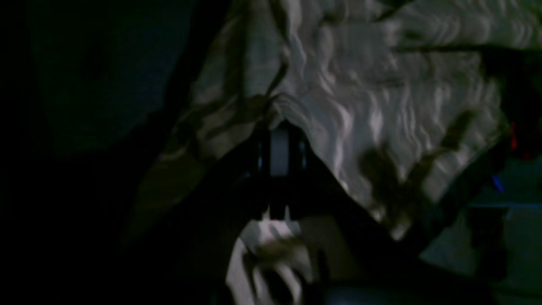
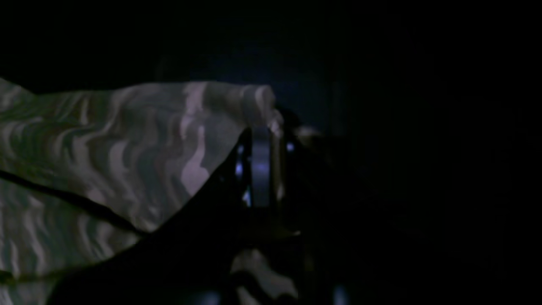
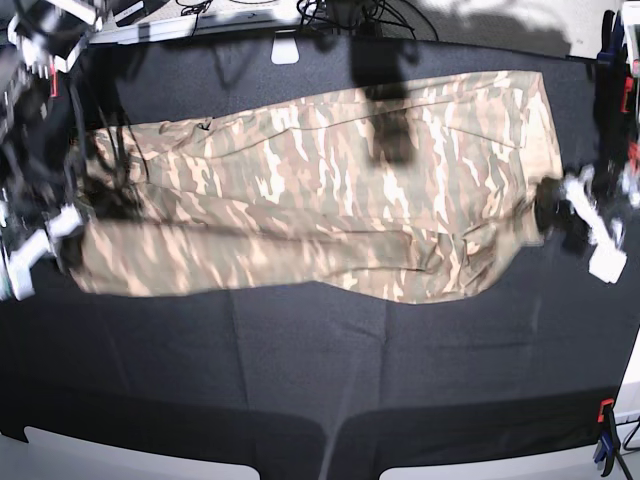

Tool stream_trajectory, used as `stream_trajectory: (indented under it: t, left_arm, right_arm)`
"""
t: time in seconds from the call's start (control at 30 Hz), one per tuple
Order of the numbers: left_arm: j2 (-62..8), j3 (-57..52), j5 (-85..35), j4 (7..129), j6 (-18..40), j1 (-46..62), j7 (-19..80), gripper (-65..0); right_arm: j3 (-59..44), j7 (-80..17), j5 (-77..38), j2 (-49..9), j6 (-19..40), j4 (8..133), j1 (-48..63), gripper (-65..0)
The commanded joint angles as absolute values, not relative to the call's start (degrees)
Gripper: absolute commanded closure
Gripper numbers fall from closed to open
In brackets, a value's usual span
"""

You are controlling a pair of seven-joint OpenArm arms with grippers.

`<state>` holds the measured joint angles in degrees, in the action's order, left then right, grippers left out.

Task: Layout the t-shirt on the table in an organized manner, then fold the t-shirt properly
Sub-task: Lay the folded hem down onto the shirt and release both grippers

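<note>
Left wrist view: dark frame. We see the left gripper [image 1: 278,146] at centre, jaws clenched on a fold of the t-shirt [image 1: 372,114]. Camo cloth fans out from the pinch twd the upper right; another bit of it shows below the gripper at bottom centre. Upper left is just dark table [image 1: 97,76].

Right wrist view: also v. dark. We see the right gripper [image 2: 260,165] mid-frame, pinched onto the t-shirt's [image 2: 127,144] edge, w/ the cloth bunched over its tip and spreading to the left side of the frame. A dark thin line crosses the cloth lower left. Right half of the frame is black; can't tell what's there.

Base view: we see the t-shirt [image 3: 330,190] stretched wide across the upper middle of the table [image 3: 320,380], left to right, its near side lifted off the table between the grippers, w/ some wrinkles at lower right. Left gripper [image 3: 552,212] holds the shirt's right end; right gripper [image 3: 72,230] grips its left end. White corner patches [image 3: 100,455] show along the bottom edge, and a red-and-blue clamp [image 3: 604,440] sits at the bottom right.
</note>
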<state>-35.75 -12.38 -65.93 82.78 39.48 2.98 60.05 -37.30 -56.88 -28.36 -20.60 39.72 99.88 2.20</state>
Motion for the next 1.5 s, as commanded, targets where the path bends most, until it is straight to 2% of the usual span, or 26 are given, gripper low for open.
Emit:
stream_trajectory:
  t: [0.0,0.23,0.47,0.67,0.87,0.97,1.03,1.23,1.33,1.47]
  left_arm:
    - [-37.0,-13.9,-66.6,85.4,40.0,4.0,59.1,0.0]
    - [-36.9,-21.1,-66.0,94.0,39.2,18.0,59.1,0.0]
    - [-33.7,-29.9,-61.4,95.5,39.2,29.0,59.1,0.0]
    - [-31.0,-32.2,-60.1,95.5,39.2,31.6,59.3,0.0]
    - [-31.0,-32.2,-60.1,95.5,39.2,31.5,59.2,0.0]
    - [-31.0,-32.2,-60.1,95.5,39.2,31.4,59.1,0.0]
    - [-31.0,-32.2,-60.1,95.5,39.2,31.4,59.1,0.0]
    - [-31.0,-32.2,-60.1,95.5,39.2,31.4,59.2,0.0]
    - [-31.0,-32.2,-60.1,95.5,39.2,31.4,59.1,0.0]
    - [-31.0,-32.2,-60.1,95.5,39.2,31.4,59.1,0.0]
  right_arm:
    - [-38.3,-55.7,-29.1,-21.5,40.0,101.0,2.5,0.0]
    - [-43.1,-54.3,-29.2,-21.4,40.0,101.0,12.0,0.0]
    - [-52.1,-52.5,-29.2,-21.4,40.0,101.0,19.3,0.0]
    - [-55.2,-54.5,-29.2,-21.2,40.0,100.9,20.0,0.0]
    - [-55.0,-54.7,-29.1,-18.0,40.0,100.9,20.0,-0.3]
    - [-55.0,-54.2,-26.5,-16.8,40.0,100.9,20.0,-23.1]
    - [-55.1,-52.6,-23.9,-16.9,40.0,100.9,20.0,-31.3]
    - [-55.1,-39.3,-18.3,-18.1,40.0,100.9,19.6,-31.6]
    - [-55.1,-36.3,-22.9,-17.9,34.9,100.9,16.9,-31.6]
    - [-53.8,-36.5,-30.7,-17.6,34.7,100.8,9.4,-31.4]
